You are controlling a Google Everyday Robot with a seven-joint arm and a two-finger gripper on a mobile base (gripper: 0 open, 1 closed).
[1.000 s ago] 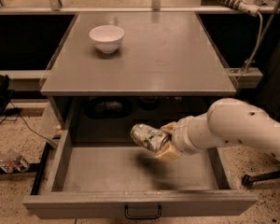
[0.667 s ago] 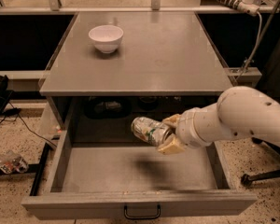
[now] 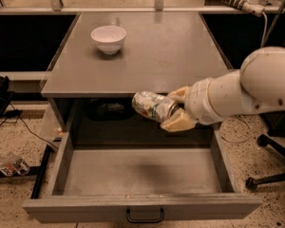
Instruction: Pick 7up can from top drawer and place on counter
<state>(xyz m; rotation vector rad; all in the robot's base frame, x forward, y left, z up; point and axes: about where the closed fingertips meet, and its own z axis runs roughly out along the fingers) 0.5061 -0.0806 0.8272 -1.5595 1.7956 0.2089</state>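
Clamping the 7up can [image 3: 151, 106] between my two tan fingers [image 3: 179, 122], my gripper [image 3: 175, 109] hangs above the open top drawer [image 3: 142, 204], over its back half and right of its middle, well clear of the drawer's floor. The can lies on its side in the air. Its crumpled silvery body with green patches sticks out to the left of the fingers, one finger above it and one below. It is about level with the front edge of the counter [image 3: 152, 56], which spans above the rear of the drawer. My white arm [image 3: 247, 91] runs off to the right, past the drawer's right wall. The drawer is pulled far out, with its small black handle [image 3: 145, 216] low on the front panel. A white bowl [image 3: 109, 38] stands upright on the counter, far back from the drawer and left of its middle.
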